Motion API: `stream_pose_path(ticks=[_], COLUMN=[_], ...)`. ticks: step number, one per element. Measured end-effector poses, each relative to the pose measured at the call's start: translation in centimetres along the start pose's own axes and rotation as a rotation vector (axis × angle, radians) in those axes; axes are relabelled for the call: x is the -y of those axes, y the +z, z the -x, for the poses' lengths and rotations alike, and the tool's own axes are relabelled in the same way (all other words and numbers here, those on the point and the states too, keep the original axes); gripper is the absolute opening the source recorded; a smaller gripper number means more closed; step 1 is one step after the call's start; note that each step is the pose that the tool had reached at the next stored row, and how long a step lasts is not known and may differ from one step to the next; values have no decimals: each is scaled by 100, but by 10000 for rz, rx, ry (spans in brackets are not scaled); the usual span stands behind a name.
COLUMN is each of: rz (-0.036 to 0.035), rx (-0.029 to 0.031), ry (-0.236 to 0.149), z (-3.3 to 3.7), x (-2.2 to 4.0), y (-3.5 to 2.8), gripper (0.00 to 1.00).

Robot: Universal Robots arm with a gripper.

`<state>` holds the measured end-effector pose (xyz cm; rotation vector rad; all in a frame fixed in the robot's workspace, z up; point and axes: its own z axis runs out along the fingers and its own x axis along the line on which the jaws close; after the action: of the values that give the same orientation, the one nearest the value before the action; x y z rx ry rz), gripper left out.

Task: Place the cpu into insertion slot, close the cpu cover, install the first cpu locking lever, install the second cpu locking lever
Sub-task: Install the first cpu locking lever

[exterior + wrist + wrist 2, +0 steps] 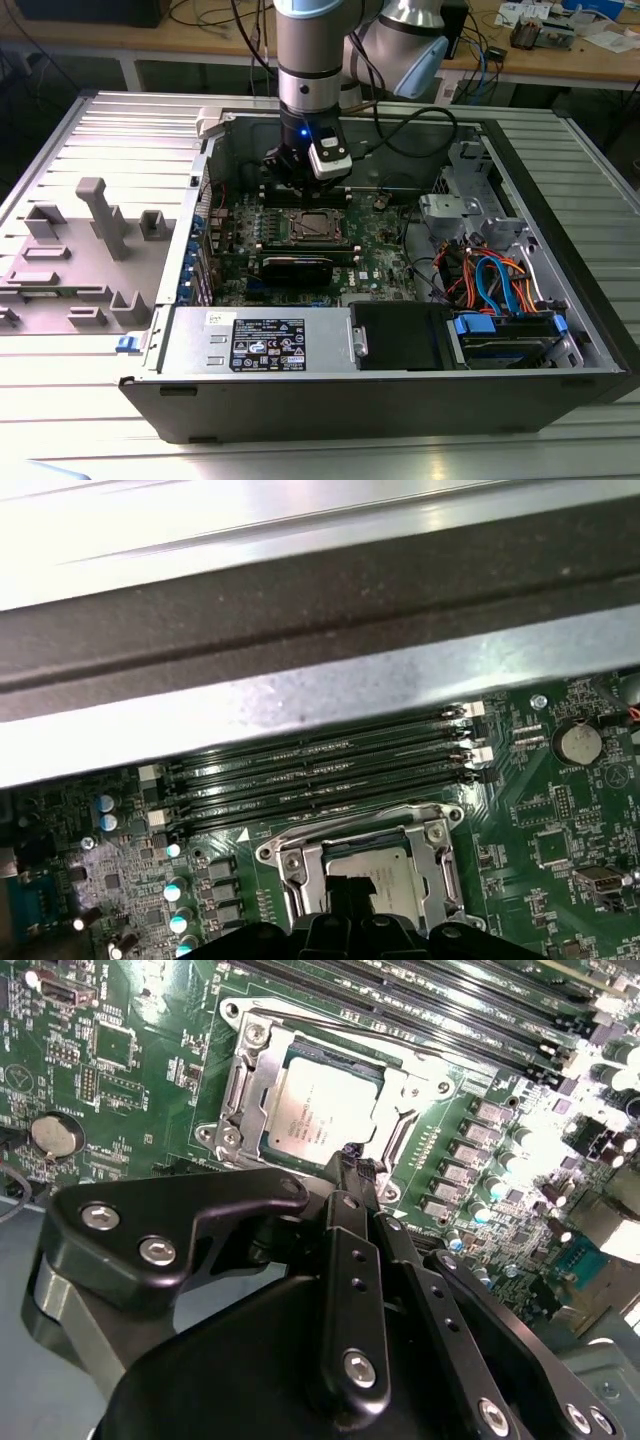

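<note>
Second wrist view: the fingers [352, 1165], together, sit at the edge of the cpu [320, 1110] under the cpu cover [262, 1070].

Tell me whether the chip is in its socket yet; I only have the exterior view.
Observer: Yes. In the second wrist view the chip lies flat inside the socket.
Operator: And the cover?
Observer: The cover is down over the chip's edges, and the chip's metal top shows through its window.
Operator: Where is the gripper relative to the socket?
Observer: In both wrist views the gripper is at the socket's edge, on the side away from the memory slots.
</note>
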<state>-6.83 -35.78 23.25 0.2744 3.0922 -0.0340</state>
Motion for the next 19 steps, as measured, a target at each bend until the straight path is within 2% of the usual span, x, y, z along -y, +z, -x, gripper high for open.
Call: stream_pose_path(ticks=[2, 7, 9, 11, 14, 16, 19], rz=[12, 9, 14, 36, 58, 59, 76], rx=[6, 5, 15, 131, 237, 241, 256], ry=[-255, -261, -292, -418, -505, -516, -526], z=[33, 141, 147, 153, 157, 158, 153], x=[-5, -6, 14, 54, 79, 84, 126], y=[8, 14, 17, 19, 23, 23, 24], gripper=[11, 11, 11, 11, 11, 11, 11])
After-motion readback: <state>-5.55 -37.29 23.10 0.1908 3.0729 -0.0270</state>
